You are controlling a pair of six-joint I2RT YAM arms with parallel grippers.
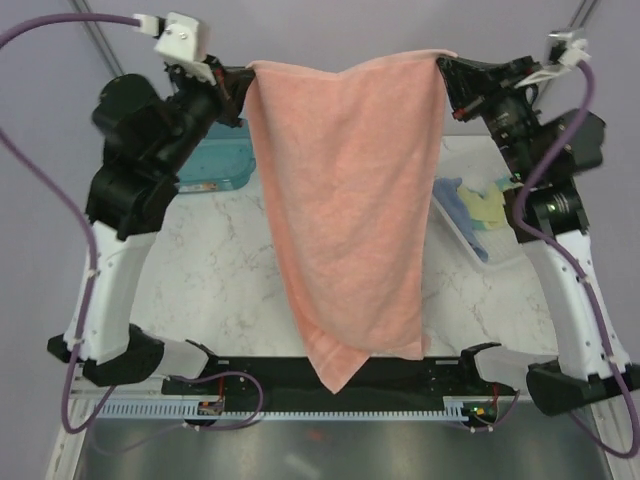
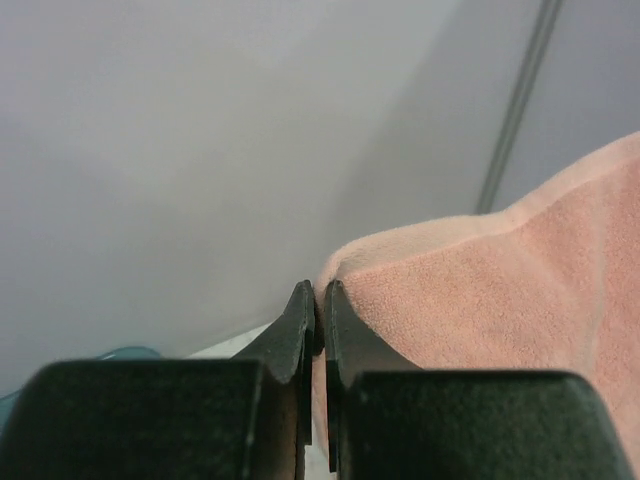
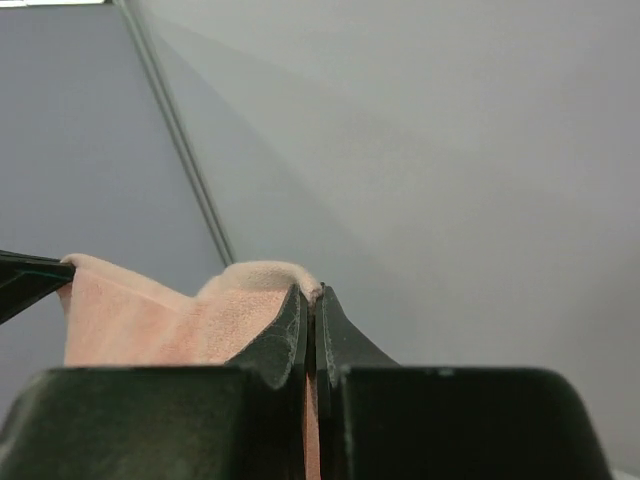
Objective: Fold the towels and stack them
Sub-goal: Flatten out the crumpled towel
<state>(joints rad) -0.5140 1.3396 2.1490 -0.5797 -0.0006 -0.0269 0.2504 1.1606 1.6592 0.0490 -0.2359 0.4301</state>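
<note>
From above, the salmon-pink towel (image 1: 345, 200) hangs spread over the table (image 1: 215, 275) between the left gripper (image 1: 238, 78) and right gripper (image 1: 447, 70), each clamped on a top corner; the left wrist view shows jaws pinched on its edge, the right wrist view the same.

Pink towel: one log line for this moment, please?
left gripper: grips pink towel corner | right gripper: grips other corner | status: hanging
</note>
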